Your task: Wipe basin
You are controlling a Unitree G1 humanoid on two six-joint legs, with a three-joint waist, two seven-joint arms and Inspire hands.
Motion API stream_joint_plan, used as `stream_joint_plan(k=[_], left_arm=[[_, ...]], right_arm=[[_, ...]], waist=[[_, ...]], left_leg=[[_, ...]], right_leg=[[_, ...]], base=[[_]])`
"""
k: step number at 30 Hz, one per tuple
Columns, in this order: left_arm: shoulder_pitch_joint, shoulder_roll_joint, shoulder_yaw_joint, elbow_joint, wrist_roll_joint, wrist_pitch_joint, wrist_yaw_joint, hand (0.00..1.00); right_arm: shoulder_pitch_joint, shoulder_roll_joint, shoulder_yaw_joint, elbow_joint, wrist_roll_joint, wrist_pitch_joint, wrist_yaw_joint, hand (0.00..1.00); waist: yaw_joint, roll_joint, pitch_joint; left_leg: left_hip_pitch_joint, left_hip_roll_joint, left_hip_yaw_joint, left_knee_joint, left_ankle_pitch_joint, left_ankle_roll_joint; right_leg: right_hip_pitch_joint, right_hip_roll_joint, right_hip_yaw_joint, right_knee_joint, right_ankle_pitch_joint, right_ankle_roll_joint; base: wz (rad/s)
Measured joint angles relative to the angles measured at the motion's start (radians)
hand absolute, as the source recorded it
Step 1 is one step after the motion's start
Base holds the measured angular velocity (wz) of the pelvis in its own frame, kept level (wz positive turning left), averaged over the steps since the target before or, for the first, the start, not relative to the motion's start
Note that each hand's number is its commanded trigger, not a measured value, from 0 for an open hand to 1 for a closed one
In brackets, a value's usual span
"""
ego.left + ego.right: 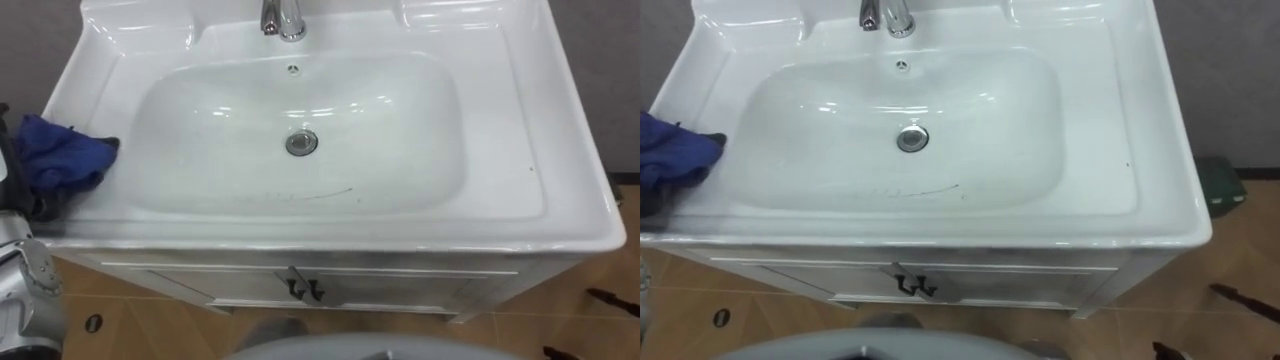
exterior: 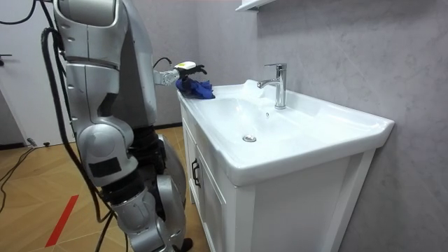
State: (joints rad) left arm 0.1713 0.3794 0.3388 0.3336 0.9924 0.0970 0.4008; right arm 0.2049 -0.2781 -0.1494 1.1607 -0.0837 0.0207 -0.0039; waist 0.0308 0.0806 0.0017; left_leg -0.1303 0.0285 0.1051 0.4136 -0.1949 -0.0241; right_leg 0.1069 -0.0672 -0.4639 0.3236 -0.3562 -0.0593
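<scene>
Left eye view shows blue cloth (image 1: 60, 155) on basin (image 1: 560, 215) rim, faucet (image 1: 283, 18) behind.

Eye views close above the basin (image 1: 200, 120); room view farther off, from its side.

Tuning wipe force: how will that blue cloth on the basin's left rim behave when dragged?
Probably floppy: the blue cloth lies bunched in soft folds at the left robot hand, so it should crumple rather than push as a flat pad. Likely light for its bulk. The basin looks glossy, so the cloth may slide easily.
</scene>
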Motion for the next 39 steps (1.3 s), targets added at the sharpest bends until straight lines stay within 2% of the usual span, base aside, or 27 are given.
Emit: stream_joint_plan(k=[7, 10, 14, 16, 19, 23, 28, 31, 39], left_arm=[[-0.004, 0.0, -0.001, -0.004, -0.005, -0.005, 0.002, 0.0], [-0.004, -0.004, -0.014, -0.03, -0.103, -0.016, 0.001, 0.0], [-0.004, -0.02, -0.029, -0.084, -0.208, -0.025, -0.022, 0.0], [-0.005, -0.02, -0.031, -0.087, -0.357, -0.032, -0.044, 0.0], [-0.005, -0.027, -0.032, -0.086, -0.493, -0.03, -0.071, 0.0], [-0.005, -0.06, -0.038, -0.087, -0.676, -0.029, -0.141, 0.0], [-0.005, -0.095, -0.048, -0.086, -0.869, -0.03, -0.239, 0.0], [-0.005, -0.097, -0.047, -0.086, -0.92, -0.032, -0.269, 0.0], [-0.011, -0.096, -0.037, -0.101, -0.911, -0.034, -0.283, 0.0]], right_arm=[[0.0, 0.0, 0.0, 0.002, 0.0, 0.0, -0.008, 0.0], [-0.006, 0.001, 0.011, 0.001, 0.004, 0.0, -0.006, 0.0], [-0.008, 0.0, 0.01, 0.0, 0.004, 0.0, -0.004, 0.0], [-0.02, 0.002, 0.01, -0.001, 0.005, 0.003, -0.002, 0.0], [-0.019, 0.009, 0.011, -0.003, 0.006, 0.005, 0.0, 0.0], [-0.026, 0.013, 0.01, -0.008, 0.042, 0.035, -0.001, 0.0], [-0.034, 0.026, 0.011, -0.009, 0.109, 0.037, 0.003, 0.0], [-0.028, 0.029, 0.011, -0.01, 0.11, 0.038, 0.003, 0.0], [-0.025, 0.03, 0.01, -0.027, 0.158, 0.033, -0.003, 0.0]], waist=[[-0.011, 0.003, 0.0023], [-0.01, 0.0, 0.005], [-0.006, 0.0, 0.0037], [-0.015, -0.002, 0.0044], [-0.022, -0.006, 0.0053], [-0.018, -0.01, 0.0047], [-0.011, -0.022, -0.0007], [0.001, -0.026, -0.0042], [0.002, -0.022, -0.0051]], left_leg=[[0.001, 0.0, 0.001, -0.001, 0.0, 0.0], [0.002, -0.002, -0.001, -0.003, 0.0, 0.0], [0.005, -0.004, -0.001, -0.006, 0.0, 0.0], [0.006, -0.006, -0.002, -0.008, 0.0, 0.0], [0.011, -0.008, -0.003, -0.008, 0.0, 0.0], [0.011, -0.009, -0.002, -0.01, 0.0, 0.0], [0.014, -0.007, 0.007, -0.011, 0.0, 0.0], [0.021, -0.004, 0.028, -0.016, 0.0, 0.0], [0.019, -0.001, 0.031, -0.006, -0.001, 0.002]], right_leg=[[-0.002, 0.0, 0.007, 0.001, 0.0, 0.0], [-0.002, 0.0, 0.007, 0.0, 0.0, 0.0], [0.0, -0.002, 0.008, -0.001, 0.001, 0.002], [0.005, -0.004, -0.002, -0.005, 0.002, 0.003], [0.013, -0.004, -0.004, -0.012, 0.002, 0.004], [0.013, -0.004, -0.004, -0.014, 0.002, 0.005], [0.015, -0.004, -0.004, -0.015, 0.003, 0.005], [0.019, -0.006, -0.004, -0.014, 0.003, 0.005], [0.021, -0.004, 0.0, -0.015, 0.003, 0.006]], base=[[-0.01], [0.0], [0.01], [0.07], [0.02], [0.0], [-0.01], [-0.03], [0.0]])
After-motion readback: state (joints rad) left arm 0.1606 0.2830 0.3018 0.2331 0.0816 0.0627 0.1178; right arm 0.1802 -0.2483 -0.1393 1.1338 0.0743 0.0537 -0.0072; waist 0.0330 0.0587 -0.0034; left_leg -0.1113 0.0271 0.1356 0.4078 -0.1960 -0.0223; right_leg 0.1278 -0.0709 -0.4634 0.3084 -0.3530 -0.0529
